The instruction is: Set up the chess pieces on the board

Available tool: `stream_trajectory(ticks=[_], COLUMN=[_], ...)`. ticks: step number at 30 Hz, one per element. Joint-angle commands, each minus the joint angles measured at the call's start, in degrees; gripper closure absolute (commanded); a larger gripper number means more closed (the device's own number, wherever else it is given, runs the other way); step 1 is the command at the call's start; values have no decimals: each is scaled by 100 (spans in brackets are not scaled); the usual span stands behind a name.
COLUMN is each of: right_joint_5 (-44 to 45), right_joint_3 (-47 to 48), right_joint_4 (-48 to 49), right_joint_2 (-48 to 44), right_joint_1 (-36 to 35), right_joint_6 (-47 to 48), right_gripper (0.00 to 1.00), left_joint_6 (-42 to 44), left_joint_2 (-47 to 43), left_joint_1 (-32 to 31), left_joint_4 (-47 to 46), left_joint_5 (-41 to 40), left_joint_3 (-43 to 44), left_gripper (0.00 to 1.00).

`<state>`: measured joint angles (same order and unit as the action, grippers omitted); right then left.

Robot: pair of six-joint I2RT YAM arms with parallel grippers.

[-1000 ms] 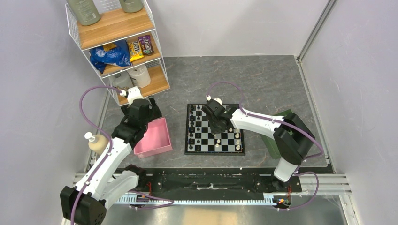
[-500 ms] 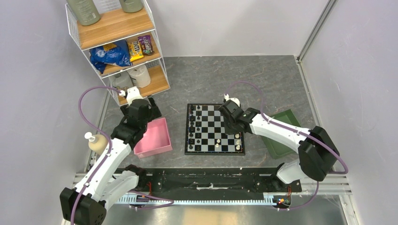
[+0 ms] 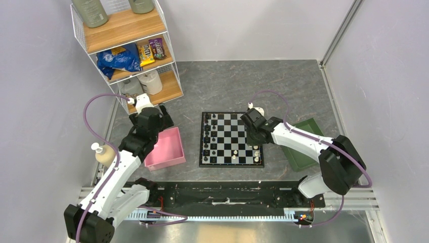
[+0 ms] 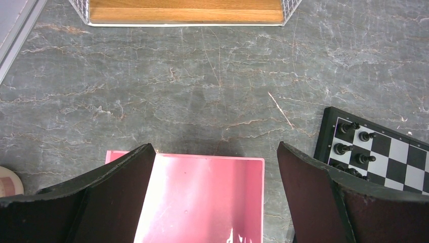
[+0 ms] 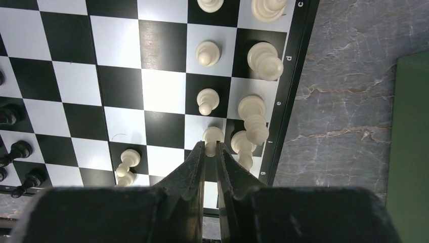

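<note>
Right gripper (image 5: 212,148) nearly shut and empty, upright white pawn (image 5: 213,134) at 12 o'clock off its tips, over board (image 5: 162,91); left gripper (image 4: 215,152) spread wide

— Clad in white on the left arm (image 3: 119,169), jointed in black?
— Same on the right arm (image 3: 296,137). Looped with purple cable (image 3: 86,109), tipped with matte black fingers (image 4: 324,197).
</note>
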<state>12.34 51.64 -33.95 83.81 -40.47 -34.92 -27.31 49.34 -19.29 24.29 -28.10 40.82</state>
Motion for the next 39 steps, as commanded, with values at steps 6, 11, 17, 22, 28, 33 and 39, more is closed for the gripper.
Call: stream_trajectory(ticks=[6,11,17,22,28,33,39], right_joint_5=[-200,-155,-161,-220,-672,-926,-923], right_joint_3=[-92,-119,-60,176,318,381,641], right_joint_4=[310,277,206,-47,-176,48,221], right_joint_2=[55,122,44,-226,-701,-486,220], right_joint_1=[31,30,30,35,19,-184,-714], right_joint_6=[-32,-58,-9,81,319,207,0], right_gripper=[82,80,72,65,62,60,56], left_joint_6=[116,136,136,143,98,62,90], left_joint_2=[25,83,127,162,115,81,-17], left_joint_1=[23,30,34,30,32,37,31], left_joint_4=[-142,-145,-185,-189,-192,-193,-135], left_joint_5=[-30,-34,-19,-11,-11,9,-81], left_joint_3=[-11,30,32,66,17,-12,-60], left_gripper=[0,0,0,0,0,0,0])
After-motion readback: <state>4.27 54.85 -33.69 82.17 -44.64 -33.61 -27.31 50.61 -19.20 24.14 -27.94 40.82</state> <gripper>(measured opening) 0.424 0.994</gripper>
